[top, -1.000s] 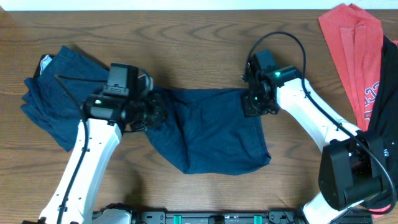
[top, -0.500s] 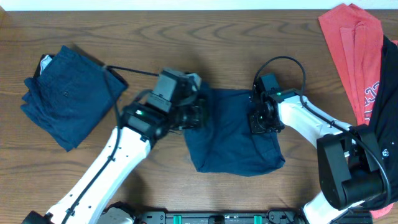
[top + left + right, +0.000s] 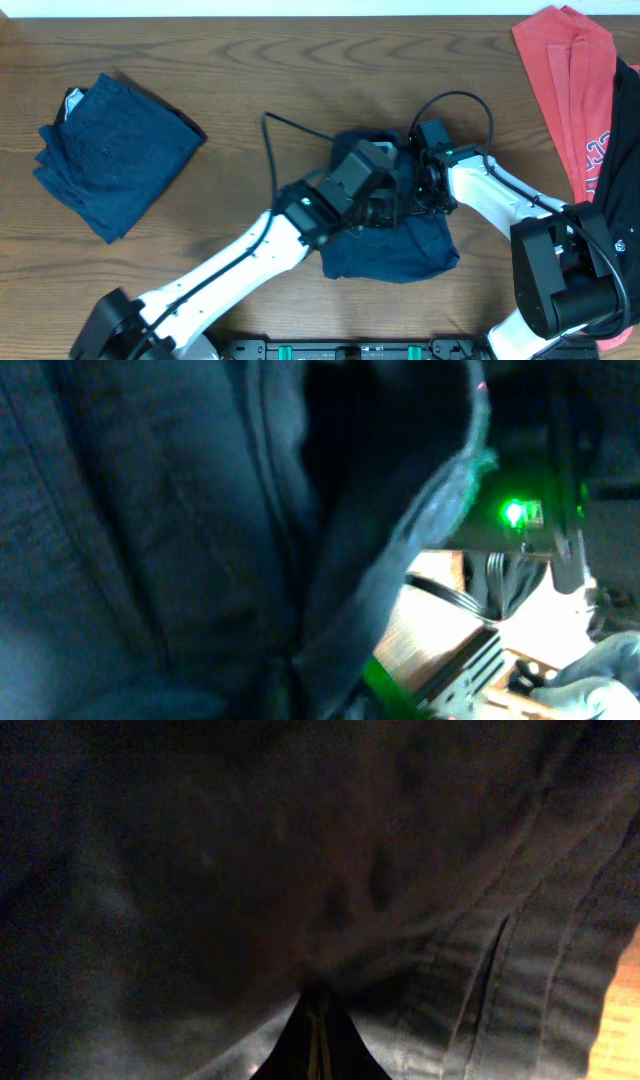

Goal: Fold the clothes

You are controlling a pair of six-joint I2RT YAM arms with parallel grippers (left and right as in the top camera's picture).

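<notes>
One pair of dark navy shorts (image 3: 400, 255) lies at the table's middle, its left part lifted and folded over toward the right. My left gripper (image 3: 388, 208) is opening at that lifted edge, and navy cloth (image 3: 150, 540) fills the left wrist view and hides the jaws. My right gripper (image 3: 422, 195) sits close beside it on the shorts' right edge. In the right wrist view its fingers (image 3: 318, 1038) are pressed together on the dark fabric (image 3: 250, 870). A second pair of navy shorts (image 3: 110, 150) lies folded at the far left.
A red garment (image 3: 565, 80) lies at the back right corner with a black one (image 3: 622, 150) beside it at the right edge. The two arms are nearly touching over the shorts. The right arm's green light (image 3: 515, 512) shows in the left wrist view.
My left gripper has swept to the right with the shorts' left edge, folding it over toward the right gripper. The right gripper has barely moved in the last half second.
</notes>
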